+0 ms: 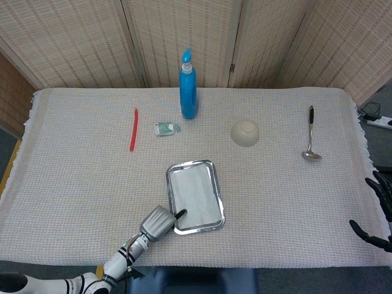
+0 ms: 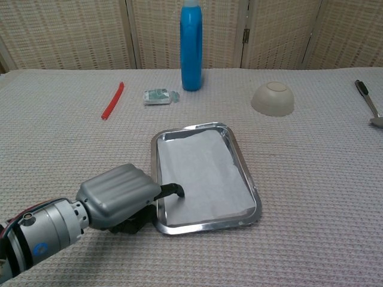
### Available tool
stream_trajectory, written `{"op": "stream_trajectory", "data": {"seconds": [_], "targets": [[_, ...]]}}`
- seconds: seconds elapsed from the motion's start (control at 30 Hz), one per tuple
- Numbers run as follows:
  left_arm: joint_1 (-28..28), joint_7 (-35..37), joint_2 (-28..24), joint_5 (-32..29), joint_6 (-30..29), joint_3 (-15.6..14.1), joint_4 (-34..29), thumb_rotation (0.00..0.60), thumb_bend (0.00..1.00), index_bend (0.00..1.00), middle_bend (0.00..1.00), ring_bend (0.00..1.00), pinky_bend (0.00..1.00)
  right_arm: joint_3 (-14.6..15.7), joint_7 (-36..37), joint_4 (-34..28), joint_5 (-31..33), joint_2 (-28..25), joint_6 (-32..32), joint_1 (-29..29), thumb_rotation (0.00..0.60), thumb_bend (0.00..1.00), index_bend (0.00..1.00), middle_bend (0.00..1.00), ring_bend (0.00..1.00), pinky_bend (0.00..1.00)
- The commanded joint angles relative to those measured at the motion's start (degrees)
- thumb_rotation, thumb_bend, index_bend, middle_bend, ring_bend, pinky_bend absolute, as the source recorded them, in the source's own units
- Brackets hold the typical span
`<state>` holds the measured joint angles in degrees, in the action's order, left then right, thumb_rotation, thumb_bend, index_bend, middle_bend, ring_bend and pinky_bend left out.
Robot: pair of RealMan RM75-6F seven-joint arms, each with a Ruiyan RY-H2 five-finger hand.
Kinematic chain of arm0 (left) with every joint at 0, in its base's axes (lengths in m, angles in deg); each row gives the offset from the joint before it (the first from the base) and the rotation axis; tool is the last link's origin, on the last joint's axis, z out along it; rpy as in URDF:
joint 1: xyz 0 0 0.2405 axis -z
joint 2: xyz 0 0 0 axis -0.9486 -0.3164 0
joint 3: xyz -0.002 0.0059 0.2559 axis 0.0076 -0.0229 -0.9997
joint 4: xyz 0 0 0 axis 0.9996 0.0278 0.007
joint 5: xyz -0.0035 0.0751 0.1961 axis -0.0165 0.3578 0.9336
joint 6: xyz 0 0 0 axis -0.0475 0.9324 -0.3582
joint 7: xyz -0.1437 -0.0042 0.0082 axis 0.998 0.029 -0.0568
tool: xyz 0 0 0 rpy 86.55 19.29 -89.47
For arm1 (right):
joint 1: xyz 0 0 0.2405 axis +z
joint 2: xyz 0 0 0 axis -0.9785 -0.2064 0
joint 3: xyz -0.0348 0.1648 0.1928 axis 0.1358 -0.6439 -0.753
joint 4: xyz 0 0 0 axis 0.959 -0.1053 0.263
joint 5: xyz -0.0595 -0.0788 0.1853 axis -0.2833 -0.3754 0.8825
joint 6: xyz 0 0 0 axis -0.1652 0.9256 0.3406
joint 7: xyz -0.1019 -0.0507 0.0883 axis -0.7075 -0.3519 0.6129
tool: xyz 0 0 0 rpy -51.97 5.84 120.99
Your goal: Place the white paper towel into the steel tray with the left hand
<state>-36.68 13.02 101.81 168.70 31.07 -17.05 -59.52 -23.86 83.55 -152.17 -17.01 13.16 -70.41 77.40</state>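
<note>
White paper towel (image 2: 200, 176) lying flat inside steel tray (image 2: 250, 186). Left hand (image 2: 119, 194) at near-left rim, one dark fingertip (image 2: 178, 191) pressing sheet, no grip visible. Advice: lift fingertip straight up, avoid dragging sheet over rim.

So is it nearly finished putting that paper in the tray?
Nearly. The white paper towel lies flat inside the steel tray. The left hand rests at the tray's near-left corner, a fingertip on the towel. What's left is lifting that hand away.
</note>
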Motion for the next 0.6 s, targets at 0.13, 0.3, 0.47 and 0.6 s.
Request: {"op": "stream_trajectory", "data": {"seconds": [0.13,0.3,0.47,0.6], "targets": [[0.4,0.6,-0.2,-0.1,0.3,0.0,0.2,0.600,0.81,0.22,1.00,0.97,0.87,0.0,-0.3,-0.3,0.1,-0.1,0.4,0.0,0.600,0.32,0.00,0.00,0.00,0.00],[0.2,0.8,-0.5,0.6,-0.8,-0.1,-0.3,0.600,0.82,0.20,1.00,0.97,0.87,0.0,-0.2,-0.4,0.1,-0.3,0.5,0.0,0.600,0.32,0.00,0.00,0.00,0.00],[-0.5,0.0,-2.0,1.5,-3.1,-0.4,-3.2,0.600,0.82,0.17,1.00,0.97,0.87,0.0,-0.5,-0.5,0.0,-0.2,0.9,0.1,0.600,0.32,0.00,0.00,0.00,0.00],[-1.2,-1.0,-3.6,2.2,-4.6,-0.8,-6.3,0.600,0.82,0.16,1.00,0.97,0.87,0.1,-1.2,-0.7,-0.5,0.0,0.9,0.2,0.600,0.32,0.00,0.00,0.00,0.00]]}}
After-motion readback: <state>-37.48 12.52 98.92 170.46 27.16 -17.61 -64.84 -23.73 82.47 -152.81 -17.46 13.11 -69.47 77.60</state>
